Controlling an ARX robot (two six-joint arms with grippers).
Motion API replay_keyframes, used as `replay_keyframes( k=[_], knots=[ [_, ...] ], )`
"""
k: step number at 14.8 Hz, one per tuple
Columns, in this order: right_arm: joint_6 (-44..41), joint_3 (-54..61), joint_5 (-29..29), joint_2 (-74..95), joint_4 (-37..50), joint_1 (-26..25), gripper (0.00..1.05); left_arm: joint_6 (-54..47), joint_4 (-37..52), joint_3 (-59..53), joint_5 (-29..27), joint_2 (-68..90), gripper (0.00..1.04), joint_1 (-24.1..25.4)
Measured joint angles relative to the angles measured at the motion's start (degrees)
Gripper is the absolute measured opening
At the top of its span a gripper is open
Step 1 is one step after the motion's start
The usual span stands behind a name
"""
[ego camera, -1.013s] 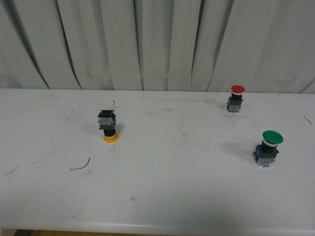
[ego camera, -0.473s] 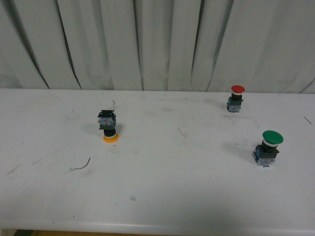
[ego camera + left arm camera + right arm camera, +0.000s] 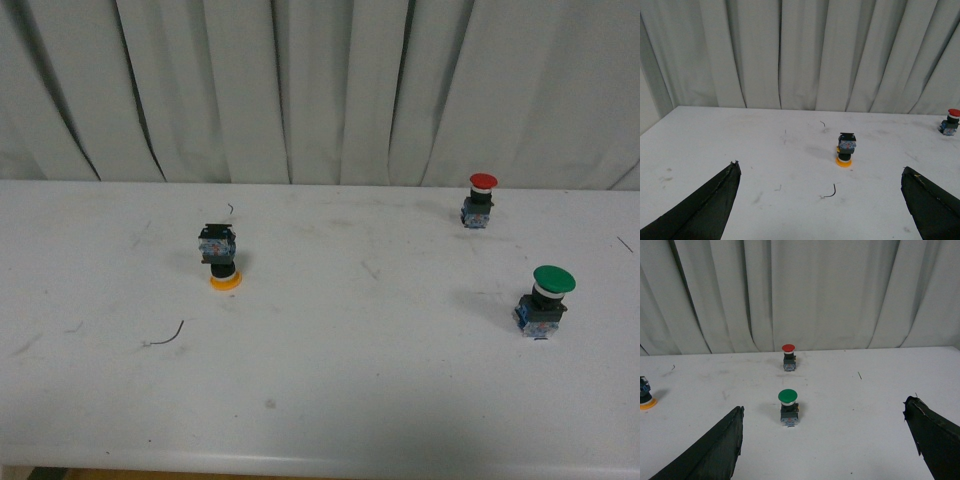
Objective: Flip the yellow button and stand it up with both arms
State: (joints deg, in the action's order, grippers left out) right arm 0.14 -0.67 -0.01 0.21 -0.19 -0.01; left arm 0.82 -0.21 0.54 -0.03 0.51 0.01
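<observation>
White surface (image 3: 320, 400) looks as before: nothing has moved. Left of its middle the yellow button (image 3: 221, 258) stands upside down on its cap; red button (image 3: 481, 200) and green button (image 3: 545, 300) stand near the right edge. Left tool (image 3: 820, 167) and right tool (image 3: 823, 405) gape wide, empty.

The left tool (image 3: 820, 166) and right tool (image 3: 824, 404) are matte black, wedge-shaped.

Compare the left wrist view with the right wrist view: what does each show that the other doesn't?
Left wrist only: the open left claw and a curled wire scrap. Right wrist only: the open right claw and the green button. Both: the red button, the white table, and the yellow button resting cap-down, though only partly in frame on the right wrist.
</observation>
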Motion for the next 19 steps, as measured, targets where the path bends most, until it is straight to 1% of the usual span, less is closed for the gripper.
replay_keyframes(
  k=[6, 7, 8, 9, 10, 11, 13, 15, 16, 17, 19],
  knots=[
    [0.0, 0.0, 0.0, 0.0, 0.0, 0.0, 0.98, 0.1, -0.7, 0.1, -0.4, 0.1, 0.98, -0.1],
    [0.0, 0.0, 0.1, 0.0, 0.0, 0.0, 0.98, 3.6, -9.3, 3.2, -7.3, 3.8, 0.98, -3.2],
    [0.0, 0.0, 0.0, 0.0, 0.0, 0.0, 0.98, 7.8, -14.6, 6.9, -12.8, 9.5, 0.98, -4.3],
    [0.0, 0.0, 0.0, 0.0, 0.0, 0.0, 0.98, 9.9, -14.7, 7.8, -14.4, 10.2, 0.98, -3.5],
    [0.0, 0.0, 0.0, 0.0, 0.0, 0.0, 0.98, 10.8, -13.0, 9.1, -13.9, 10.4, 0.98, -3.2],
    [0.0, 0.0, 0.0, 0.0, 0.0, 0.0, 0.98, 10.8, -9.3, 10.2, -11.8, 12.9, 0.98, -2.1],
    [0.0, 0.0, 0.0, 0.0, 0.0, 0.0, 0.98, 10.7, 2.4, 10.4, -6.5, 24.7, 0.98, 1.9],
    [0.0, 0.0, 0.0, 0.0, 0.0, 0.0, 0.98, 9.0, 18.1, 15.0, -1.7, 43.4, 0.98, 1.0],
    [0.0, 0.0, 0.0, 0.0, 0.0, 0.0, 0.98, 8.2, 23.8, 18.5, -0.8, 51.9, 0.98, 0.3],
    [0.0, 0.0, 0.0, 0.0, 0.0, 0.0, 0.98, 8.1, 28.3, 23.1, 0.5, 61.5, 0.98, -0.7],
    [0.0, 0.0, 0.0, 0.0, 0.0, 0.0, 0.98, 7.5, 30.3, 33.5, -0.1, 78.6, 0.98, -5.5]
  ],
)
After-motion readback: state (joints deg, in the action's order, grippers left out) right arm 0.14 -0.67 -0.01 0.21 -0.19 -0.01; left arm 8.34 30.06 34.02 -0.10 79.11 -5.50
